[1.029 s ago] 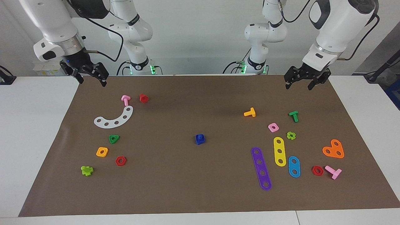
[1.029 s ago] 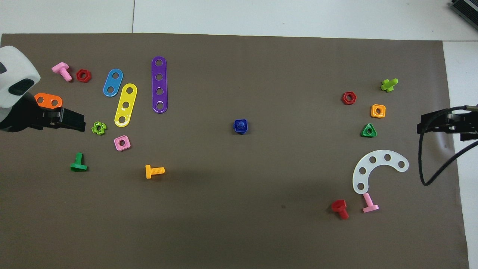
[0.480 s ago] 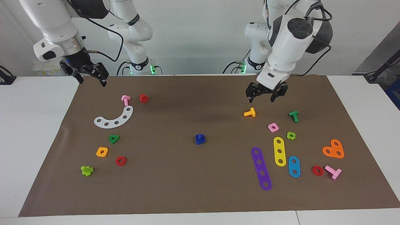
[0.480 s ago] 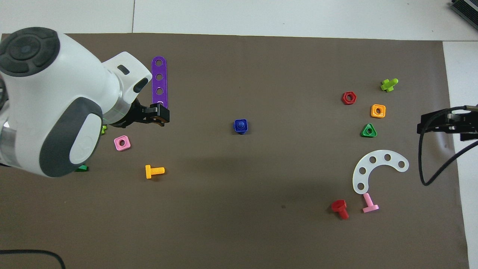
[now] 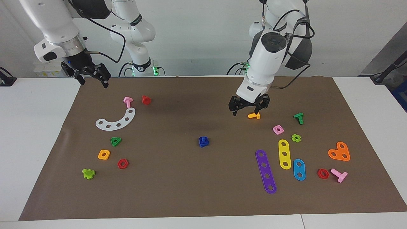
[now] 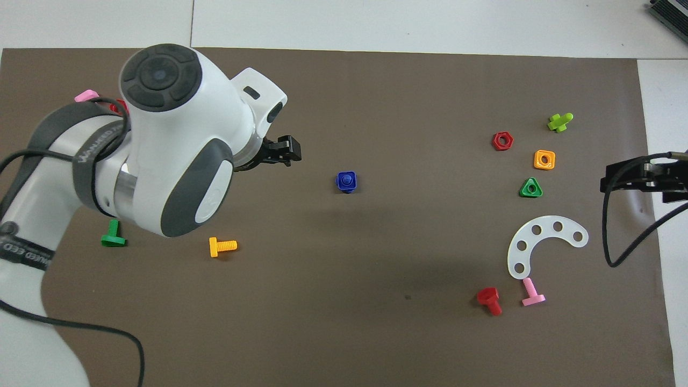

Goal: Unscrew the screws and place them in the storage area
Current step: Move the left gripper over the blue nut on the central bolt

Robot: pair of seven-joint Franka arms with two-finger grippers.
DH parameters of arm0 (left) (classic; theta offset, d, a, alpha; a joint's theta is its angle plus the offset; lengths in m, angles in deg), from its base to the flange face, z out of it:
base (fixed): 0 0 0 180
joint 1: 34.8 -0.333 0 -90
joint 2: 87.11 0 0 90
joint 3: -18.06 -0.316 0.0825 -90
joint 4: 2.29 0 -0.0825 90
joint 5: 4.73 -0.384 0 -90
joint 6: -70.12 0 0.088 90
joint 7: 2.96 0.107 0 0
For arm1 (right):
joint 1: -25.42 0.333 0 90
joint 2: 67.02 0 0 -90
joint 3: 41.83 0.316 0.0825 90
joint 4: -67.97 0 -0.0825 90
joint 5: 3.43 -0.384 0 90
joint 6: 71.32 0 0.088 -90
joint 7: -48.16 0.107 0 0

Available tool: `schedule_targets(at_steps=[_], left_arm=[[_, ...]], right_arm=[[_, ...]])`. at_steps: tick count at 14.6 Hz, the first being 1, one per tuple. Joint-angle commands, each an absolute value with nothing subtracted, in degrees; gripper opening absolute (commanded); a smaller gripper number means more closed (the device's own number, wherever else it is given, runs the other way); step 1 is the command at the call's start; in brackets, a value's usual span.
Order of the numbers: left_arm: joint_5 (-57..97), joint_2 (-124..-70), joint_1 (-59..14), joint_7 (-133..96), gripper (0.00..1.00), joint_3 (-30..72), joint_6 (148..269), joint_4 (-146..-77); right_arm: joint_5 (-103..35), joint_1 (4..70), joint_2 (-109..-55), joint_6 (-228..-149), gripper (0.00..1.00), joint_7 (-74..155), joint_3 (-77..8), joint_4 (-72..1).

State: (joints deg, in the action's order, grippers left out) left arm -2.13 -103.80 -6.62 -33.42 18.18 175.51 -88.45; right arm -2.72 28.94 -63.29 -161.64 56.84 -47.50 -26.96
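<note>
A dark-blue screw [image 5: 203,141] [image 6: 346,181] stands upright in the middle of the brown mat [image 5: 178,190], seated in a dark-blue square piece. My left gripper [image 5: 246,112] [image 6: 285,153] hangs open and empty above the mat, beside an orange screw [image 5: 254,115]. It is short of the dark-blue screw, toward the left arm's end. My right gripper [image 5: 94,83] [image 6: 639,178] waits open and empty over the mat's edge at the right arm's end. The storage area is out of view.
Toward the left arm's end lie a green screw [image 5: 299,118], pink nut [image 5: 278,129], purple strip [image 5: 265,171], yellow strip [image 5: 284,154], light-blue plate [image 5: 299,169] and orange heart plate [image 5: 339,152]. A white curved plate [image 5: 116,121], red screw [image 5: 146,100] and several nuts lie toward the right arm's end.
My left arm has swung in from the mat's corner toward the middle and come lower, past the orange screw. The right arm has not moved. Both grippers stayed open.
</note>
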Motion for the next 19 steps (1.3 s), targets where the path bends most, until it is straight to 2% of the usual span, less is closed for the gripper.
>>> schedule_targets(at_steps=[1, 5, 9, 13, 19], left_arm=[[-1.9, -111.7, -3.4, -38.5, 0.99, 16.9, 175.5, -79.9], [-3.3, -119.4, 0.5, -43.7, 0.99, 16.7, 178.3, -74.6], [-3.7, -121.8, 2.1, -44.0, 0.96, 16.9, 183.9, -75.2], [-4.1, -121.7, 2.2, -43.6, 0.93, 16.9, 190.8, -79.8], [-6.8, -125.1, 3.4, -43.6, 0.91, 17.2, 192.5, -80.8]], right_arm=[[-2.8, 28.7, -62.2, -161.2, 1.00, 55.2, -47.3, -27.9], [-2.8, 28.6, -62.2, -161.2, 1.00, 55.2, -47.3, -27.9], [-2.8, 28.6, -62.2, -161.2, 1.00, 55.2, -47.3, -27.9], [-2.8, 28.6, -62.2, -161.3, 1.00, 55.2, -47.3, -27.9], [-2.8, 28.6, -62.2, -161.2, 1.00, 55.2, -47.3, -27.9]])
